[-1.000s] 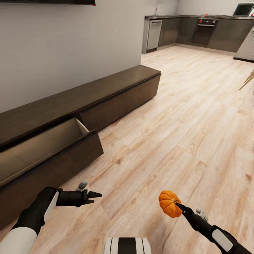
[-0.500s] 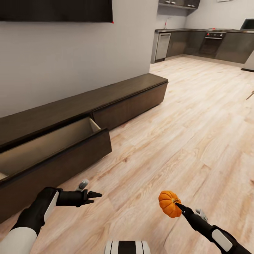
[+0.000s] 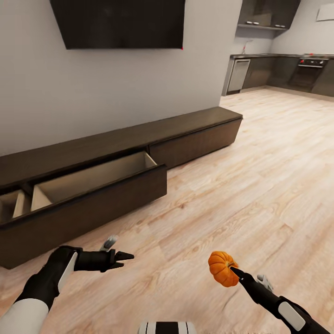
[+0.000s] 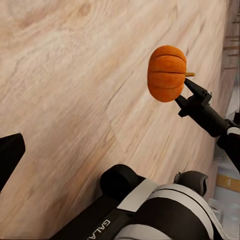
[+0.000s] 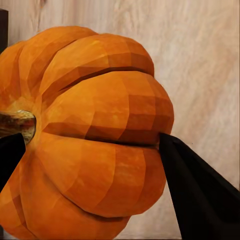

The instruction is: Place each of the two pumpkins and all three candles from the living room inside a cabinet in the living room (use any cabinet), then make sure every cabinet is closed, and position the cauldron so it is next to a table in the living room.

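An orange ribbed pumpkin [image 3: 221,268] hangs above the wood floor at the lower right, with my right gripper [image 3: 232,270] shut on it. The left wrist view has the same pumpkin [image 4: 166,73] held from the side by the right gripper [image 4: 186,92]. Close up, the pumpkin [image 5: 95,135] sits between two black fingers [image 5: 200,200]. My left gripper [image 3: 126,259] hovers open and empty at the lower left. The long dark brown cabinet [image 3: 195,134] runs along the wall, and one wide drawer [image 3: 93,178] stands pulled out, its pale inside bare. A second compartment of the same drawer [image 3: 11,204] at the left edge is open too.
A dark TV [image 3: 120,23] hangs on the grey wall above the cabinet. A grey kitchen [image 3: 278,69] lies at the far right back. Open wood floor [image 3: 260,176] stretches between me and the cabinet. My base [image 3: 167,327] shows at the lower edge.
The whole view has shifted as the camera turned left and tilted up, bringing the TV and a second compartment of the open drawer into sight. Both arms and the held pumpkin keep their places.
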